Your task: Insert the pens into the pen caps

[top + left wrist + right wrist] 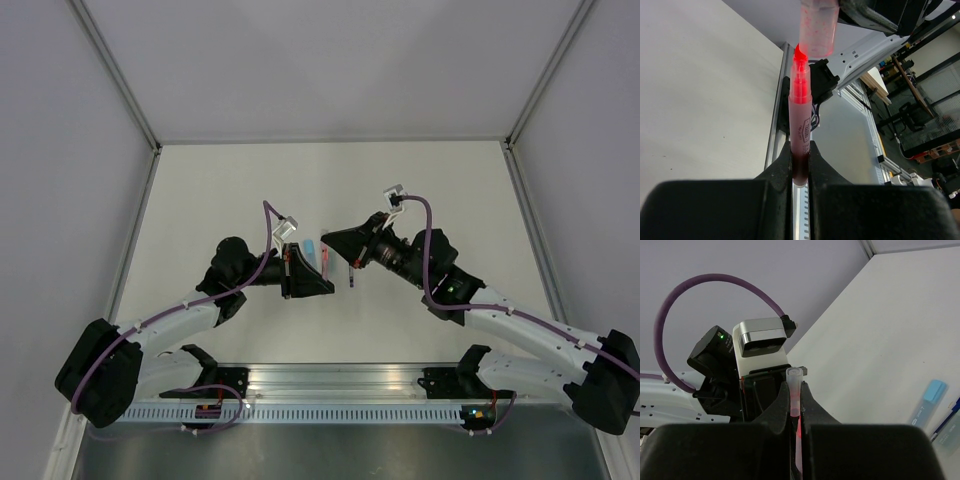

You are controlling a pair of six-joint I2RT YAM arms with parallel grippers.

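While the left gripper [800, 150] clamps the red-pink pen [801, 107] between its fingers [774, 176], tip pointing straight out ahead, the right gripper [795, 392] pinches the pinkish cap [816, 30], whose mouth sits just at that tip.

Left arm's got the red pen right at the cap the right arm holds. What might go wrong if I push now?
1. In the left wrist view the red pen points at the left rim of the pinkish cap, not its middle, so pushing may jam or crush the tip.
2. The left gripper clamps the pen low, so the long free end may tilt or slip under load.
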